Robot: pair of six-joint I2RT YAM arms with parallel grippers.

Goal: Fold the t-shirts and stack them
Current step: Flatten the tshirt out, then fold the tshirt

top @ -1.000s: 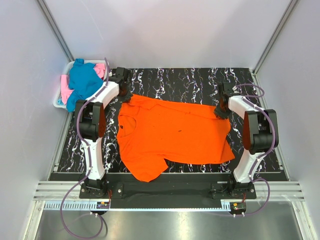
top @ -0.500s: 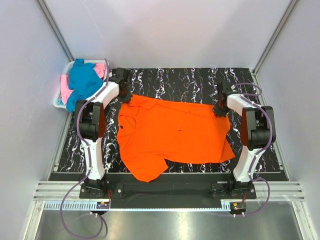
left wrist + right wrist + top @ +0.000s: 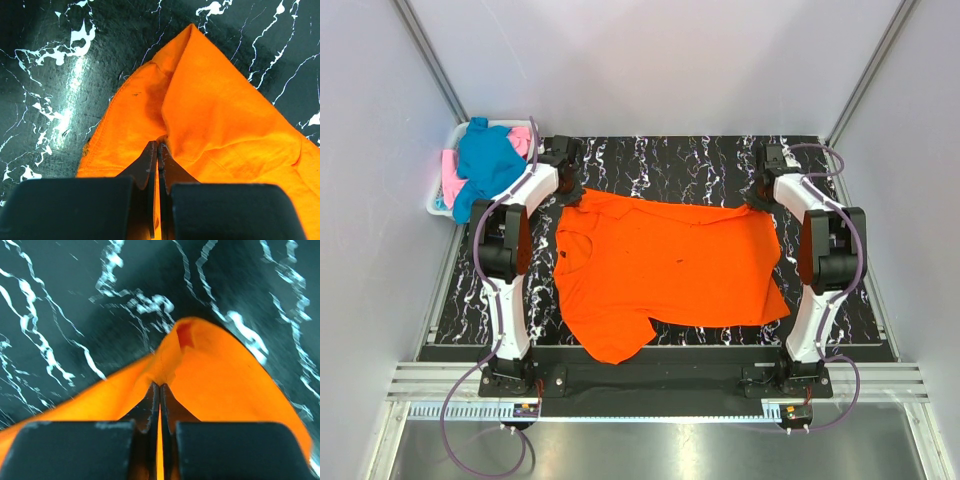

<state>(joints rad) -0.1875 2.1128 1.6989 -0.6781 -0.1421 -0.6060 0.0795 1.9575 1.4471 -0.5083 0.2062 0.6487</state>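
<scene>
Top view, counter: a black counter (image 3: 660, 160) with white marble veining carries the work.
Top view, shirt: a bright orange cloth t-shirt (image 3: 670, 270) lies spread flat over the counter's middle. One sleeve hangs over the counter's near edge.
Top view, basket: a white plastic basket (image 3: 436, 206) sits off the counter's far left corner. It holds a crumpled teal-blue cloth t-shirt (image 3: 488, 160) and a pink cloth t-shirt (image 3: 450, 182).
Top view, arms: the left pincer (image 3: 568, 192) meets the orange cloth toward the counter's far left. The right pincer (image 3: 760, 200) meets it toward the far right.
Left wrist view, pincer: the left pincer (image 3: 157, 145) is closed tight, pinching a raised fold of the orange t-shirt (image 3: 220, 120) above the counter (image 3: 50, 75).
Right wrist view, pincer: the right pincer (image 3: 159, 386) is closed tight, nipping a peaked corner of the orange t-shirt (image 3: 220, 375) over the counter (image 3: 75, 290).
</scene>
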